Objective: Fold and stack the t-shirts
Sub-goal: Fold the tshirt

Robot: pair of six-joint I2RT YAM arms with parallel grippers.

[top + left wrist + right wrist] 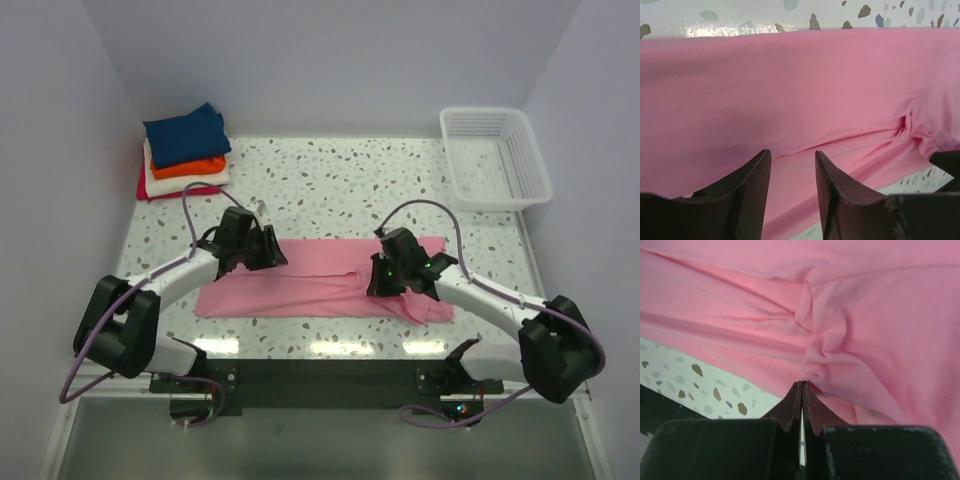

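A light pink t-shirt (310,280) lies as a long flat band across the middle of the table. My left gripper (266,250) hovers over its left end, open, with only pink cloth (790,85) showing between the fingers (757,172). My right gripper (802,384) is shut on a puckered bunch of the pink t-shirt (820,340) near its right end, by the front edge (385,282). At the back left stand folded t-shirts in a stack: navy blue (185,133) on top, then orange (192,167), cream-white (160,182) and red (148,190).
A white plastic mesh basket (495,157) stands at the back right corner. Pale walls close in the speckled table (330,190) at the back and both sides. The arms' black base bar (320,378) runs along the near edge.
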